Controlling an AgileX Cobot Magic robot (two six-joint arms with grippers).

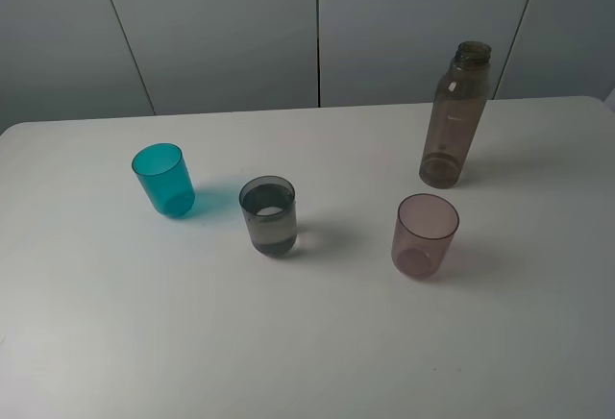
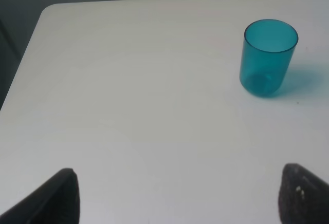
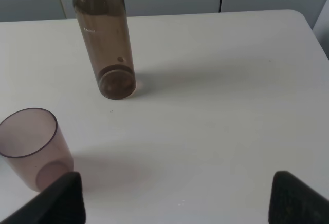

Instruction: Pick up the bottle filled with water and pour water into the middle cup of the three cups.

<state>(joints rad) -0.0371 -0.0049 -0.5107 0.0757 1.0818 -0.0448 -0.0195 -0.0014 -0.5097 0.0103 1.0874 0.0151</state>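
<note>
The tall smoky-brown plastic bottle (image 1: 455, 116) is standing upright at two o'clock from the water-holding smoky-grey tumbler (image 1: 268, 215); both grippers' jaws are hanging spread, holding nothing.

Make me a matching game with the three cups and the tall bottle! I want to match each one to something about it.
Things:
1. teal cup
2. grey cup
3. mauve cup
4. bottle

Clues:
A. has water in the bottom
B. tallest, standing at the back right
C. furthest left
D. empty, just in front of the bottle

Pairs: 1-C, 2-A, 3-D, 4-B
</note>
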